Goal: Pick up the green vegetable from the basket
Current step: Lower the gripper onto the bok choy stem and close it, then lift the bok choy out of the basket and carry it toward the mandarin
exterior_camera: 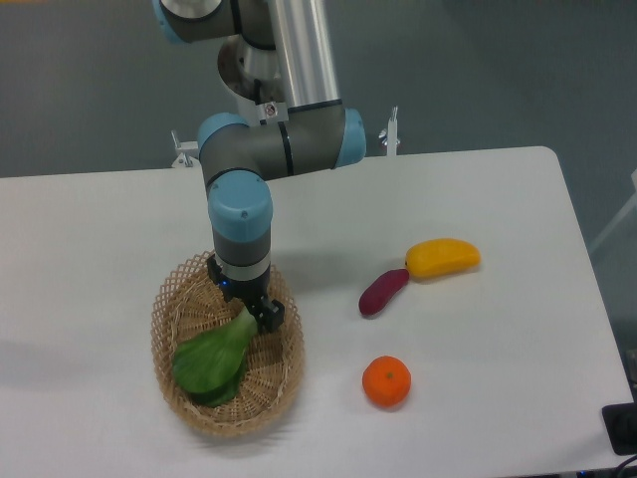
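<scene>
The green vegetable point(212, 360) is seen lying inside the basket point(177, 302) on the white table point(498, 199), its leaves pointed toward the lower left and its pale stem end raised toward the upper right. The gripper point(255, 317) is lowered into the basket at that stem end, and whether it is clamped on the stem cannot be told. 3 other toys are placed well apart to the right: a purple eggplant point(383, 292) touching a yellow fruit point(443, 257), and an orange point(386, 382) nearer the front edge.

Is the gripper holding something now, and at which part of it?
The gripper appears shut on the green vegetable at its pale stem end; the leaves lie in the basket.
</scene>
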`<action>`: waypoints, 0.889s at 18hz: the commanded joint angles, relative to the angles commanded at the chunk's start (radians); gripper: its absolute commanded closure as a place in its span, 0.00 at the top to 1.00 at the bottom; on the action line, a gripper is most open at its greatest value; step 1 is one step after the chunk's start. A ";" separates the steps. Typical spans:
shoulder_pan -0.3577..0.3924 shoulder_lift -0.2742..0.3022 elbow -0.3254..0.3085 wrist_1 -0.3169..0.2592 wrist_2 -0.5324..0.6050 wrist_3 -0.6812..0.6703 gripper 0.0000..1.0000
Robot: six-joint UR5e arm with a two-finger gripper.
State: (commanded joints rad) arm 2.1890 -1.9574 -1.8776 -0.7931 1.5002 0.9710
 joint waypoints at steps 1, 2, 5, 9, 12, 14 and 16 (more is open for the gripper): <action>0.000 0.000 0.003 0.000 0.002 0.000 0.43; 0.000 0.000 0.005 -0.002 0.002 -0.002 0.39; 0.000 0.003 0.017 -0.002 0.000 -0.002 0.36; 0.000 0.008 0.028 -0.003 0.000 -0.003 0.36; 0.002 0.012 0.040 -0.003 -0.002 -0.002 0.33; 0.005 0.020 0.063 -0.009 -0.005 0.005 0.34; 0.018 0.043 0.090 -0.012 -0.006 0.014 0.34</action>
State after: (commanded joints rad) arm 2.2073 -1.9145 -1.7873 -0.8053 1.4941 0.9848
